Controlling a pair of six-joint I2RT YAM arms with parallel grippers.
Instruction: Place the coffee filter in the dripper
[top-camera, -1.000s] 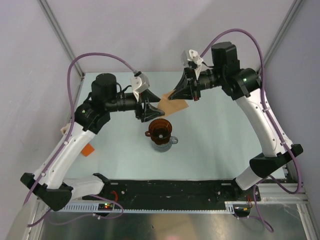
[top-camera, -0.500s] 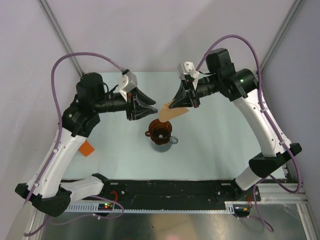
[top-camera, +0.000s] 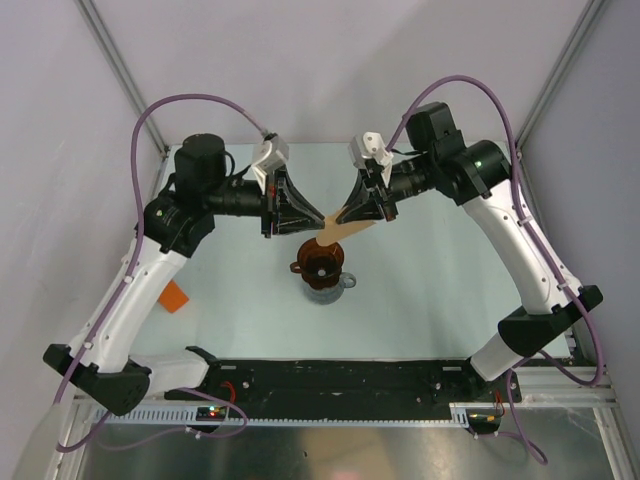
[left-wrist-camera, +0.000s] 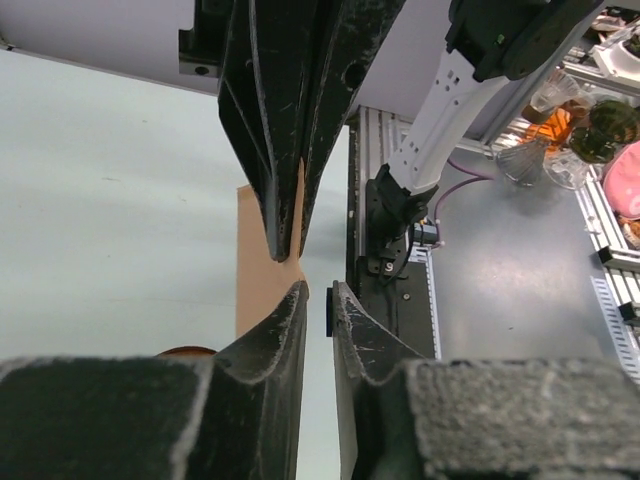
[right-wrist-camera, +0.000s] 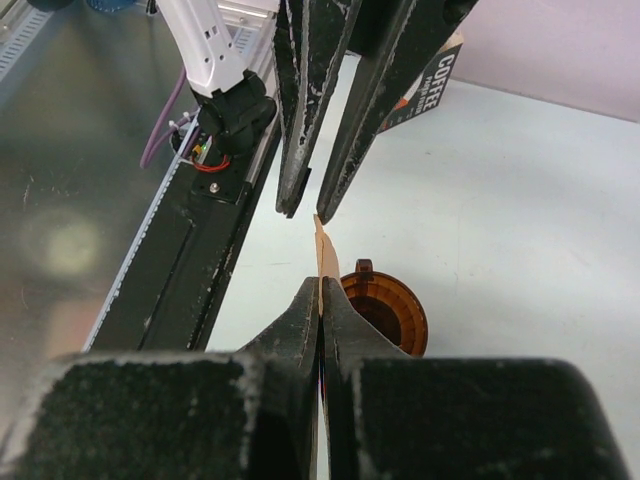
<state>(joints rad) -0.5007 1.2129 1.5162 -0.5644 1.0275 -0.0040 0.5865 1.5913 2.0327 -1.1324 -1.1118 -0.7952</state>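
The coffee filter (top-camera: 341, 231) is a flat tan paper held edge-on in the air, just above and behind the dripper (top-camera: 320, 262). My right gripper (right-wrist-camera: 320, 286) is shut on the filter (right-wrist-camera: 324, 252). Below it, the reddish-brown dripper (right-wrist-camera: 392, 312) stands with its cone open upward. My left gripper (left-wrist-camera: 318, 291) faces the right one tip to tip. Its jaws are open by a narrow gap with nothing between them. The filter (left-wrist-camera: 258, 270) shows just left of that gap, with its free corner at the left fingertips (right-wrist-camera: 292, 205).
The dripper sits on a clear vessel with a handle (top-camera: 344, 284). A small orange box (top-camera: 176, 297) lies at the table's left. A box marked COFFEE (right-wrist-camera: 437, 82) stands behind the left gripper. The black base rail (top-camera: 330, 378) runs along the near edge.
My left gripper has swung right to meet the filter's free corner, and its jaws have narrowed. My right gripper has carried the filter slightly toward the near edge, closer over the dripper.
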